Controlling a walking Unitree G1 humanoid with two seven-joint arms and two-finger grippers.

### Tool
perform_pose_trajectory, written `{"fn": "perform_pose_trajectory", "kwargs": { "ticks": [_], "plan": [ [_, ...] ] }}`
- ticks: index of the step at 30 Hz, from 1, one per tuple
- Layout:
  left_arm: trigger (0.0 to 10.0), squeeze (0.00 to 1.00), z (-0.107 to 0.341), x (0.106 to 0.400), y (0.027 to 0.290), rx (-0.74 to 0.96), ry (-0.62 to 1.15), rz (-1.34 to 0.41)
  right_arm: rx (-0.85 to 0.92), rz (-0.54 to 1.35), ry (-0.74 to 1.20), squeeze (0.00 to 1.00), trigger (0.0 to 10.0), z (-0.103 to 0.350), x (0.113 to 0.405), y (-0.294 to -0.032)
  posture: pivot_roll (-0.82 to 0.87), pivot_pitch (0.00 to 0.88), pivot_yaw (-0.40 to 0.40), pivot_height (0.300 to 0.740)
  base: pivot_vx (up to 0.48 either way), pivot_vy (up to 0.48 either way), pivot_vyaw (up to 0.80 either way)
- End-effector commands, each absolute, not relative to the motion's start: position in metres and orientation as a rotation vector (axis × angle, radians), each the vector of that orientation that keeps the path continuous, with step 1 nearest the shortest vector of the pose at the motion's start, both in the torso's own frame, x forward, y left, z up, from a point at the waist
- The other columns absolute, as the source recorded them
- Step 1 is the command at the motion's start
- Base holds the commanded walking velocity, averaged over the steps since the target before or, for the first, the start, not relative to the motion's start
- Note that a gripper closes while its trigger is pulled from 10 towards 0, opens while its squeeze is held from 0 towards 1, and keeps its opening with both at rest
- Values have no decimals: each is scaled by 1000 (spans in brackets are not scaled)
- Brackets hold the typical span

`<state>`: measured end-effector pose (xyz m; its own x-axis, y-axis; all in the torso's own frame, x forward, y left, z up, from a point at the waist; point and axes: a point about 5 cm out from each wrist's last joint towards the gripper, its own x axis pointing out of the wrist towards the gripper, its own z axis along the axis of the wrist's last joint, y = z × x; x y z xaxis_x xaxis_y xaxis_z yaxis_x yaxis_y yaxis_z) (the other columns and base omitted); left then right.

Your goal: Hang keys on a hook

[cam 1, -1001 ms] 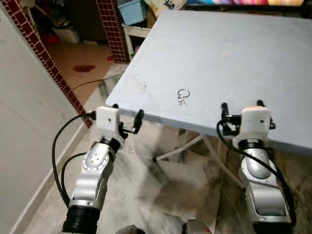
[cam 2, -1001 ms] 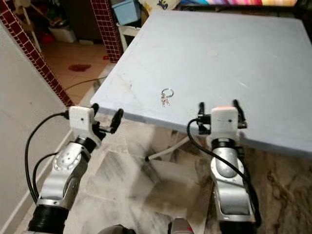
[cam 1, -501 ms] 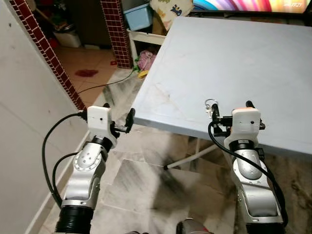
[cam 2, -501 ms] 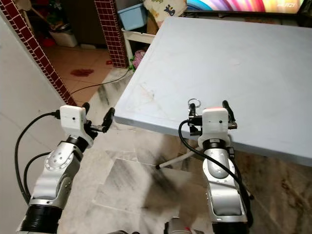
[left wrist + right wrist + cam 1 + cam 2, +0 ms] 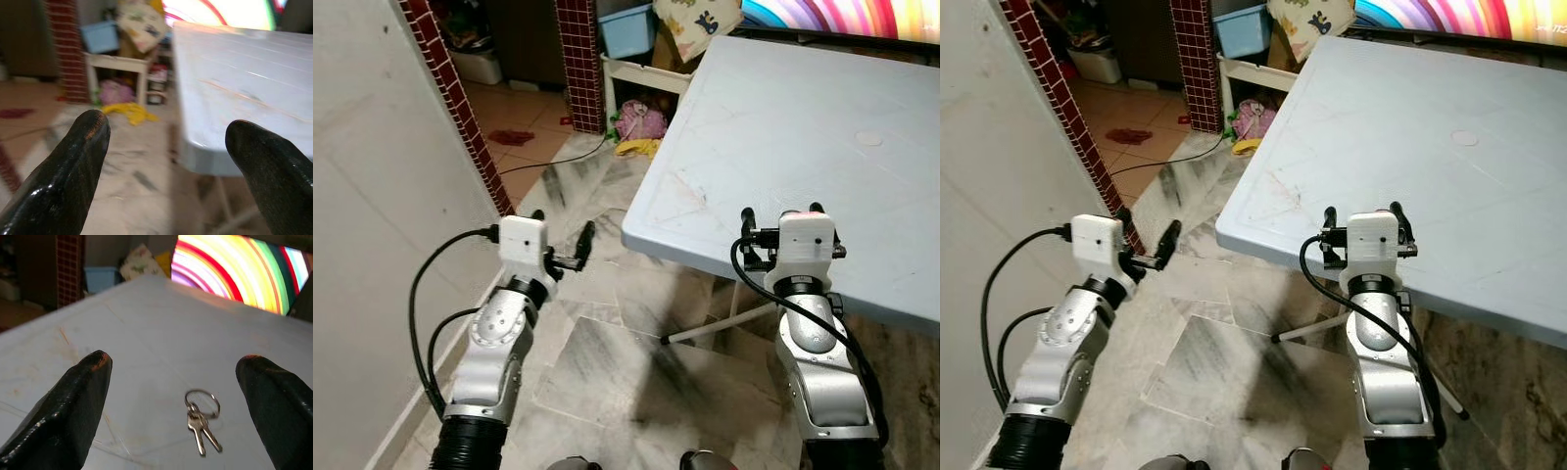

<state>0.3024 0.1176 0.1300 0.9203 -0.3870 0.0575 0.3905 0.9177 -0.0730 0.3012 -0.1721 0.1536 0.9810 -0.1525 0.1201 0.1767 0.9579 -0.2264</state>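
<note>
The keys [image 5: 203, 417], two small ones on a split ring, lie flat on the pale blue bench [image 5: 862, 196] near its front edge, just ahead of the right pincer [image 5: 176, 401] and between its widely parted fingers [image 5: 73, 401]. They look light, stiff and slick, thin against the surface; the raised ring seems the best place to pinch. The right arm reaches forward, its wrist level at the bench edge. The left pincer [image 5: 560, 231], also spread wide, hovers beside the bench corner, over the marble floor [image 5: 607, 362].
</note>
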Motion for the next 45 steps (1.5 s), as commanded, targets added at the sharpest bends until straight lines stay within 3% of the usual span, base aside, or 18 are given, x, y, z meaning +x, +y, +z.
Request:
{"fn": "perform_pose_trajectory", "kwargs": {
  "ticks": [1,10,30,38,45],
  "plan": [
    [10000,0,128,294,106,-116,-17,-511,-250,-201,-73,0,10000,154,307,-177,-102,173,69,740,0,0,0],
    [10000,0,130,286,87,-83,-9,-660,-226,-261,-52,0,10000,154,309,-184,-107,208,94,740,0,0,-49],
    [10000,0,143,291,85,-146,-31,-692,-219,-248,-45,0,10000,154,314,-182,-104,214,85,740,0,0,-768],
    [10000,0,147,293,91,-172,-30,-706,-220,-199,-59,0,10000,157,325,-174,-92,230,83,740,0,0,0],
    [10000,0,153,289,94,-152,13,-830,-209,-180,-53,0,10000,158,333,-170,-73,241,87,740,0,0,0]
  ]
}}
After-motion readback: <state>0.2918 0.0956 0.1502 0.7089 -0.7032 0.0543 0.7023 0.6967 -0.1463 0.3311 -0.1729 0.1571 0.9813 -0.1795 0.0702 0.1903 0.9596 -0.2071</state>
